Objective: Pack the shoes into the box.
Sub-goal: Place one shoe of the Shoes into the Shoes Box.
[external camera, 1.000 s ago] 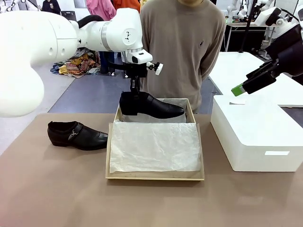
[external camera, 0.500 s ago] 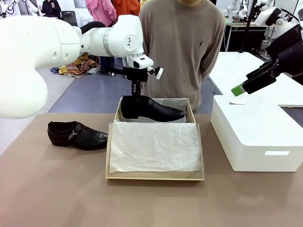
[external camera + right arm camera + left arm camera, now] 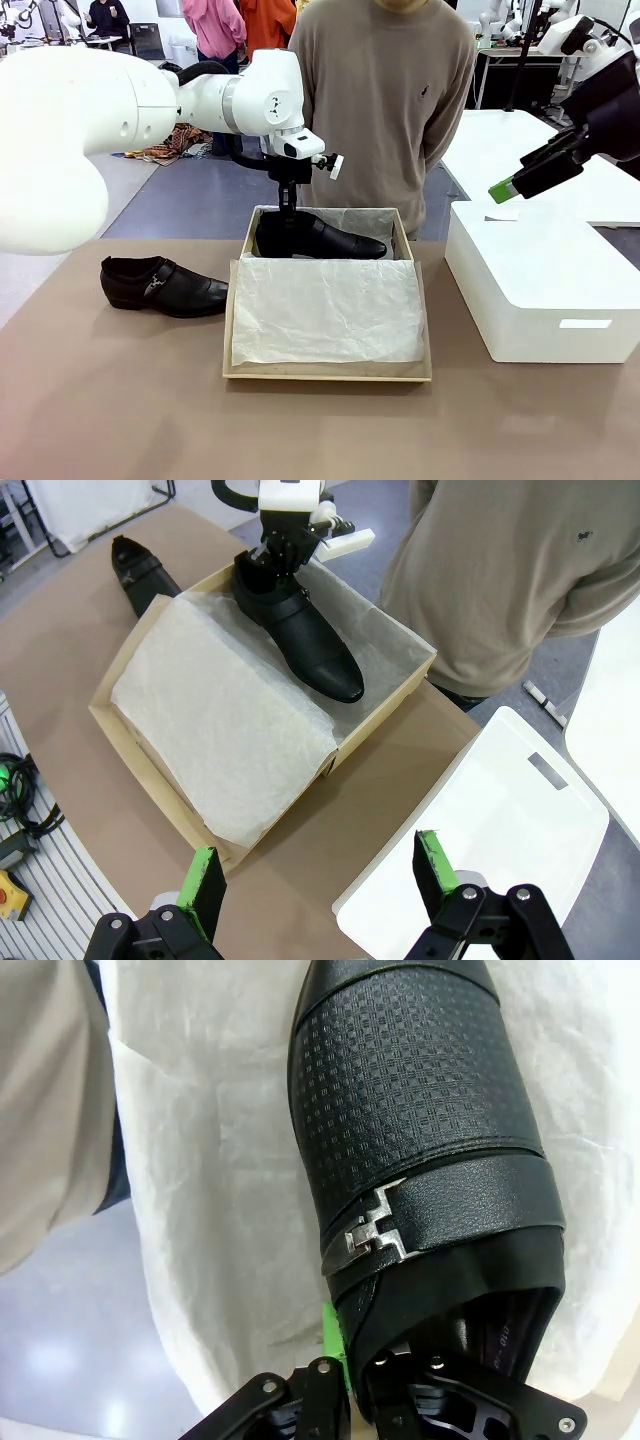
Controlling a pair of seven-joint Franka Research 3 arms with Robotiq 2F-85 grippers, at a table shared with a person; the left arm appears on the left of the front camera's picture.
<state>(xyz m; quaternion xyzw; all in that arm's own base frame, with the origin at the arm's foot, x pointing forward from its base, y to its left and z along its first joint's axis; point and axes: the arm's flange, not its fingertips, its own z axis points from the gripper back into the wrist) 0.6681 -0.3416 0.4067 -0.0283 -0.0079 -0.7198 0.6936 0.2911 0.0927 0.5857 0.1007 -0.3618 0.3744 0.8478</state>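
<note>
Left gripper (image 3: pixel 287 207), seen from the front, pinches the heel collar of a glossy black pointed leather shoe (image 3: pixel 325 237). Its sole is hidden behind the wall of the tan cardboard shoebox (image 3: pixel 327 373), and it sits lower than half a second ago. A second black buckled shoe (image 3: pixel 165 286) lies on the brown table (image 3: pixel 110 400) left of the box. In the left wrist view, fingers cut off at the bottom edge clamp the collar near the silver buckle (image 3: pixel 375 1235), with grained leather above crinkled white tissue paper (image 3: pixel 200 1160). In the right wrist view, the right gripper (image 3: pixel 320 865) gapes wide, holding nothing.
</note>
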